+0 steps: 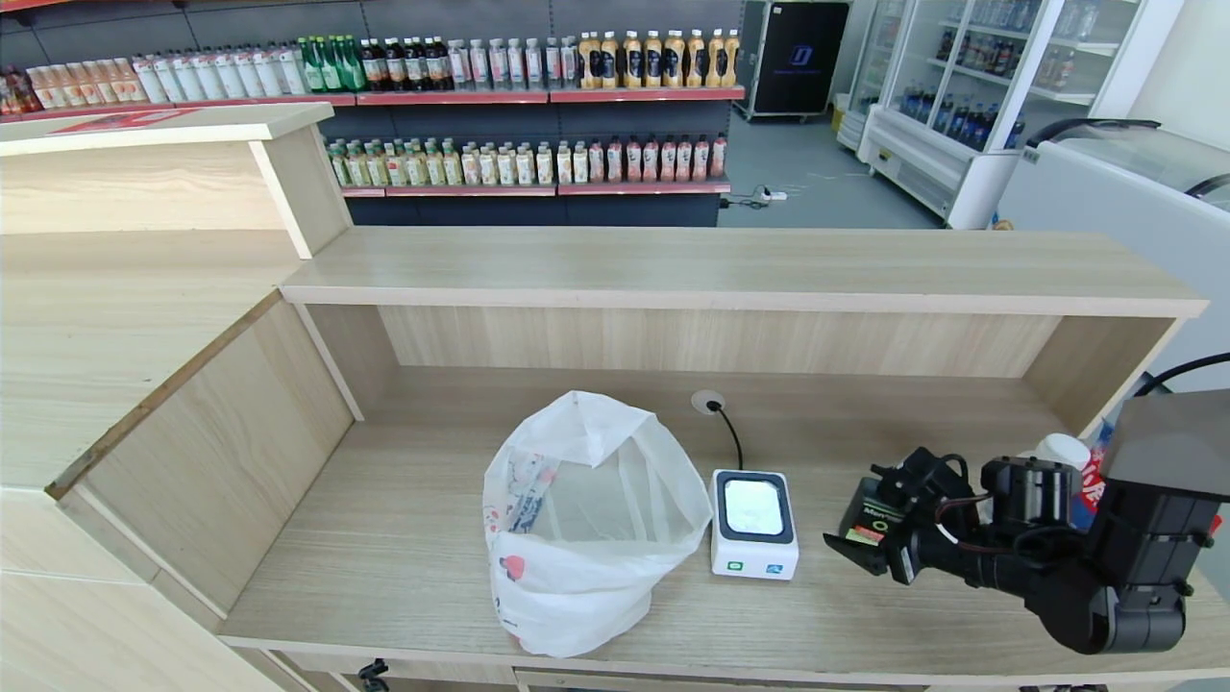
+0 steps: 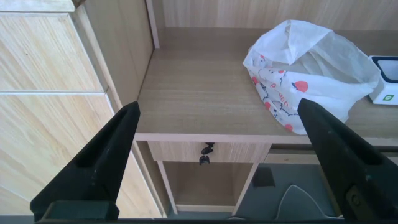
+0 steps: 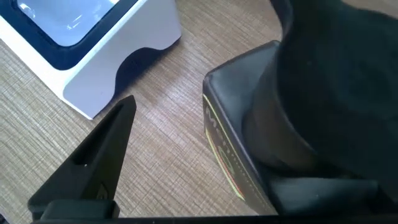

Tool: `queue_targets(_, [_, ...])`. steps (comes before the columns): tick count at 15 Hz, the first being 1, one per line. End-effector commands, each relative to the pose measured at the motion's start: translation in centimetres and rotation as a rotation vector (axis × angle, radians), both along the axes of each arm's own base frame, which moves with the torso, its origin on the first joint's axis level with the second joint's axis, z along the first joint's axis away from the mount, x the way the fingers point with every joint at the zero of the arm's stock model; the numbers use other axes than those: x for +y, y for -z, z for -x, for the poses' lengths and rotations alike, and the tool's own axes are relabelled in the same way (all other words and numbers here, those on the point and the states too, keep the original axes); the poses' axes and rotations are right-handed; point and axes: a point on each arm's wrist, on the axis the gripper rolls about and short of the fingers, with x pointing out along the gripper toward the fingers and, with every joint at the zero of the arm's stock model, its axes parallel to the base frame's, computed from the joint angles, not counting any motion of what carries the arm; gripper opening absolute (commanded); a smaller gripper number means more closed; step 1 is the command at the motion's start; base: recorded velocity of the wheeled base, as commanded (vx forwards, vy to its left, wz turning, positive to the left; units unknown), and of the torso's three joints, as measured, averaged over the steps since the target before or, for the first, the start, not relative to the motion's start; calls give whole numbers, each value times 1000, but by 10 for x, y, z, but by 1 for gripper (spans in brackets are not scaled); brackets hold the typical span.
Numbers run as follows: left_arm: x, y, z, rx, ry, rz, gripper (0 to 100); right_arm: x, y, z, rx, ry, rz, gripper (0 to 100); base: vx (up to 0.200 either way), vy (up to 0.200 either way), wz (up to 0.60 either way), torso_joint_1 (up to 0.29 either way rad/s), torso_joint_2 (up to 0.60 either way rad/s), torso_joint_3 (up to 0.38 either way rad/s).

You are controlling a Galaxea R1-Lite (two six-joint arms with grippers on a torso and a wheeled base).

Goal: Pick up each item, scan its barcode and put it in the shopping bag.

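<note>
Lower right: my right tool spread around a black rectangular box just beside the white box-shaped scanner on the counter; my left tool spread too.

The black box just beside the scanner is cut off by the picture's lower edge, and a dark, blurred finger of the right claw covers its far side. The scanner's top is cut off as well. Farther from the scanner, behind the right arm, a white-capped container and a red-and-blue packet are mostly hidden. What lies inside the shopping bag, beside the scanner, cannot be told through its cloudy film.
</note>
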Motion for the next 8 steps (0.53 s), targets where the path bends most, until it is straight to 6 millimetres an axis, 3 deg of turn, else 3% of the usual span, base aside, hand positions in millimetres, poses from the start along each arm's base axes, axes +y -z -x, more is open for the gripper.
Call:
queue_targets(1, [0,0,0,0,0,0,100,1,3,-4,-3,-5,-5,0,0,0,0,0,0,0])
queue_targets(8, [0,0,0,0,0,0,100,1,-13,-1,-38,0,2,0,0,0,0,0,0,0])
